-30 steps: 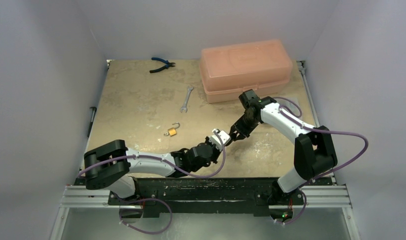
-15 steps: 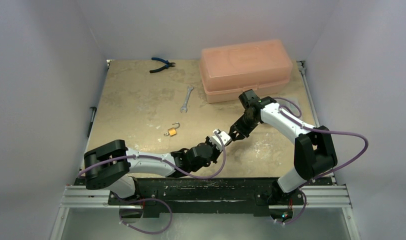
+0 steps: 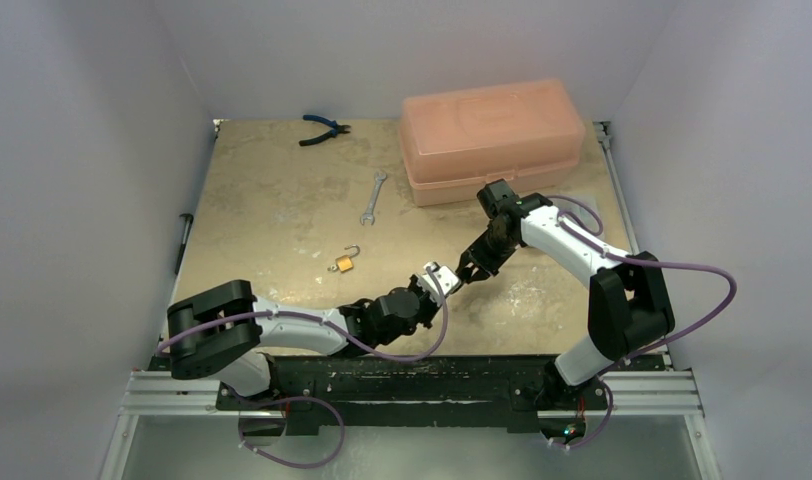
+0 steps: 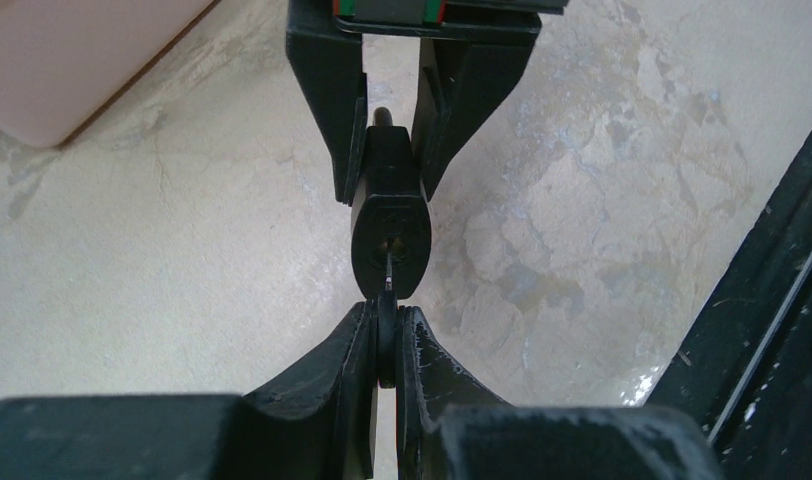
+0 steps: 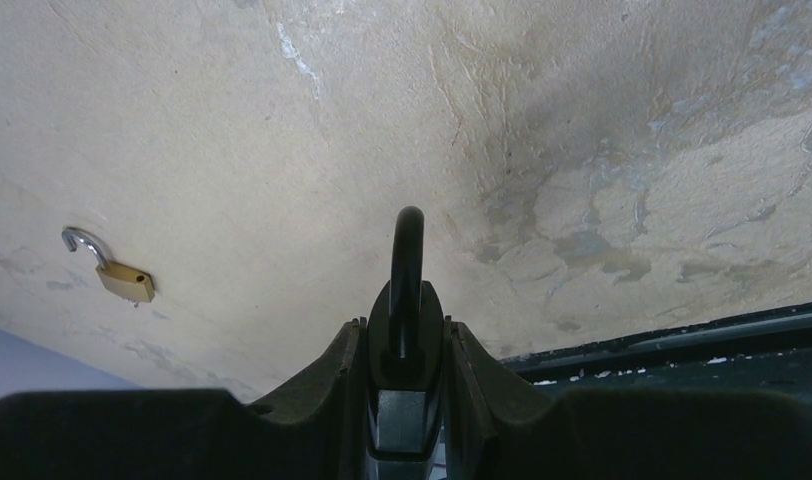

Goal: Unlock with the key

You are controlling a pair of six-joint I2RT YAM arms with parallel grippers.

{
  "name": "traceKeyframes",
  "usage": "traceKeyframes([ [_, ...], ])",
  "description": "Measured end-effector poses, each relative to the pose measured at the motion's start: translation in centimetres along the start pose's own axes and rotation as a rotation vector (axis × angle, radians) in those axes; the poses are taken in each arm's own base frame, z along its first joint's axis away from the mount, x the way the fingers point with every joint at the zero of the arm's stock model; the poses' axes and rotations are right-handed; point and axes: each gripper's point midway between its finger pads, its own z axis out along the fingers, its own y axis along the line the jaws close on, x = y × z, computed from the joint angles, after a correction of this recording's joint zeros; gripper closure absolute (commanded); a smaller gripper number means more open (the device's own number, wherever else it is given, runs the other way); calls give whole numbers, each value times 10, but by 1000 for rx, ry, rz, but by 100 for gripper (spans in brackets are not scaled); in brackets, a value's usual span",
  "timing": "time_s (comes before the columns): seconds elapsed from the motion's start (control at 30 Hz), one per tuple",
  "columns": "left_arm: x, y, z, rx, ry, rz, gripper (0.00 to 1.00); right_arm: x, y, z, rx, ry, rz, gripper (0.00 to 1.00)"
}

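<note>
My right gripper [image 3: 470,268] is shut on a black padlock [image 5: 406,345], its shackle [image 5: 407,262] pointing toward the wrist camera. In the left wrist view the padlock body [image 4: 389,215] hangs between the right gripper's fingers [image 4: 327,90], keyhole end facing me. My left gripper [image 3: 438,279] is shut on the black head of a key [image 4: 386,345]. The thin key blade [image 4: 389,272] touches the keyhole at the padlock's bottom. How deep it sits cannot be told. Both grippers meet just above the table, near the front middle.
A small brass padlock [image 3: 346,262] with an open shackle lies on the table to the left; it also shows in the right wrist view [image 5: 122,280]. A wrench [image 3: 373,197], blue-handled pliers [image 3: 324,128] and an orange plastic box [image 3: 492,138] lie further back.
My left wrist has shifted slightly, with the key still at the padlock's keyhole. The right arm and padlock have stayed put.
</note>
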Motion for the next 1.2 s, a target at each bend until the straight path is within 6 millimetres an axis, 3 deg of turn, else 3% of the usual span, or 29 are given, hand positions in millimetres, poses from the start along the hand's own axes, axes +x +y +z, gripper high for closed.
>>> traceKeyframes([
  [0.23,-2,3,0,13,-15,128,100,0,1,0,-4,0,1,100],
  [0.63,-1,0,1,-11,-25,-62,100,0,1,0,-2,-1,0,100],
  [1.03,1,5,3,0,-60,139,100,-2,3,0,-10,-10,-1,100],
  [1.2,0,5,9,-27,-57,51,100,-2,4,0,-15,-12,-1,100],
])
